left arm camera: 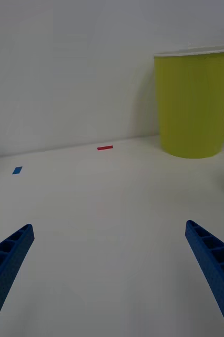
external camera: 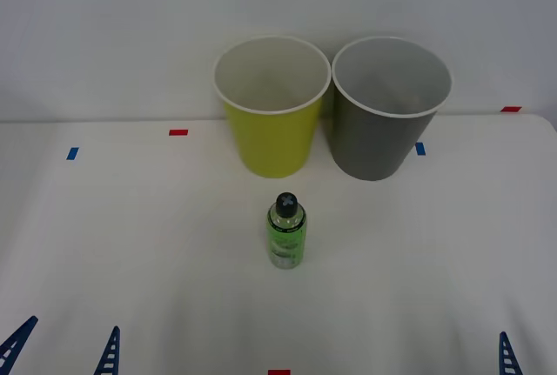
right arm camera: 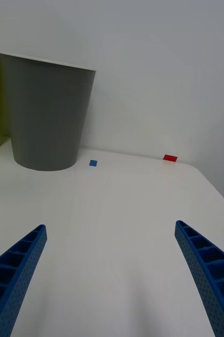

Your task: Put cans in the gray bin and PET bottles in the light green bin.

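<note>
Bottle (external camera: 285,231) stands upright mid-desk, black cap up, green label facing the camera. It sits in front of the two bins, well apart from both, nearer the green bin (external camera: 271,105) than the gray bin (external camera: 390,107). The bins stand side by side at the back of the desk (external camera: 130,244), rims close or touching; both look empty from above. No can in sight.

Left pincer (left arm camera: 109,279) low at the near left edge, fingers spread wide, nothing between them. Right pincer (right arm camera: 112,279) low at the near right edge, likewise spread and empty. Both well apart from the bottle.

Judged stage: the start, no grasp begun. Bottle belongs in the green bin.

Risks from here:
- Bottle is narrow and tall for its base; a finger brushing it on approach could tip it and set it rolling.
- Clear, smooth plastic may slip if pinched high, near the cap.
- Bins are much taller than the bottle; a low carry would strike the rim and shove the bin.
- Rims adjoin, so a release off-centre toward the right could land in the gray bin.
</note>
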